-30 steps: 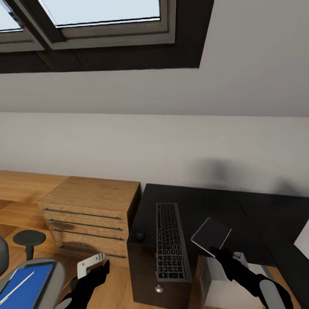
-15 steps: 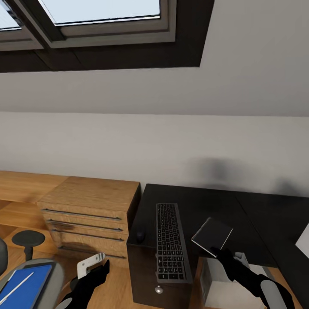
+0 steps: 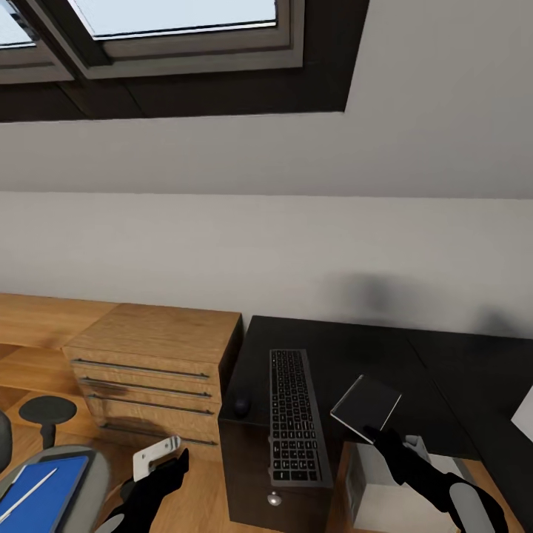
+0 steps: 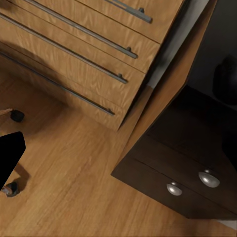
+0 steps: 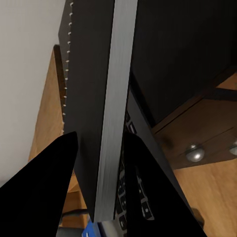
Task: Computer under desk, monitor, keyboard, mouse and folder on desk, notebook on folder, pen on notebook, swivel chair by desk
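Note:
On the glossy black desk (image 3: 348, 348) the keyboard (image 3: 295, 414) lies lengthwise, also seen past the fingers (image 5: 136, 190). The mouse (image 3: 241, 406) sits just left of it, a dark lump (image 4: 227, 79). My right gripper (image 3: 381, 437) is shut on the notebook (image 3: 366, 403), held tilted above the desk's front edge; its silvery edge (image 5: 116, 98) runs between the fingers (image 5: 44, 187). My left gripper (image 3: 166, 463) hangs open and empty over the floor. The blue folder (image 3: 37, 500) lies on the swivel chair's seat (image 3: 92, 474) with the pen (image 3: 29, 492) on it. The pale computer (image 3: 385, 488) stands under the desk.
A light wooden drawer chest (image 3: 155, 363) stands left of the desk, close to its dark brown drawer unit (image 4: 197, 168) with silver knobs. The chair's black armrest (image 3: 48, 411) rises near my left arm. A pale panel (image 3: 524, 414) leans at the right edge.
The whole view has drifted slightly, so the chair sits a bit further left in the picture. Both arms and the notebook hold almost still.

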You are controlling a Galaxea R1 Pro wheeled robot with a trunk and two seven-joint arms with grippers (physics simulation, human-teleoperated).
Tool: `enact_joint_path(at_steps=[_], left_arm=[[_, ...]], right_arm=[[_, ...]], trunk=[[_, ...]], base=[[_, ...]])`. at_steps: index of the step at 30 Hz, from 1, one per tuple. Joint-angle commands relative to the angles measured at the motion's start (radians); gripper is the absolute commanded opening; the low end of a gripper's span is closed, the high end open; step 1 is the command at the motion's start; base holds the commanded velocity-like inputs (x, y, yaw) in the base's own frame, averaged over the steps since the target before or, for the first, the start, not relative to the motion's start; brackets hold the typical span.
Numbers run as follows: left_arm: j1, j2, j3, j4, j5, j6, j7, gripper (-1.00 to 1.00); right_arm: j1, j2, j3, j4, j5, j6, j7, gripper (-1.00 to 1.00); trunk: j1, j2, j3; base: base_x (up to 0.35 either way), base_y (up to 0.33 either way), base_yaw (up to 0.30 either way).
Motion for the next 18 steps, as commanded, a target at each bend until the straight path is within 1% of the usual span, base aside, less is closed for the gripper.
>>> enact_joint_path(at_steps=[1,6,8,14,18], left_arm=[[0.000,0.001,-0.002,-0.001,0.007,0.002,0.007,1.00],[0.000,0.003,-0.002,0.002,0.010,0.001,0.002,1.00],[0.000,0.003,-0.003,0.003,0.008,0.001,0.003,1.00],[0.000,0.003,-0.003,0.003,0.007,0.001,0.003,1.00],[0.000,0.002,-0.004,0.002,0.007,0.001,0.004,1.00]], right_arm=[[-0.001,0.000,-0.002,0.000,0.004,0.006,0.005,-1.00],[0.000,0.000,-0.002,0.000,0.004,0.006,0.005,-1.00],[0.000,0.000,-0.002,0.000,0.004,0.005,0.005,-1.00],[0.000,0.000,-0.005,0.000,0.004,-0.004,-0.011,-1.00],[0.000,0.000,-0.019,0.000,0.004,-0.018,-0.021,-1.00]], trunk=[[0.000,-0.001,-0.001],[0.000,-0.001,-0.001],[0.000,-0.001,-0.001],[0.000,-0.001,-0.001],[0.000,-0.001,-0.001]], base=[[0.000,0.000,0.000],[-0.014,-0.002,0.000],[-0.145,-0.053,0.000],[-0.229,-0.076,0.000],[-0.102,-0.019,0.000]])
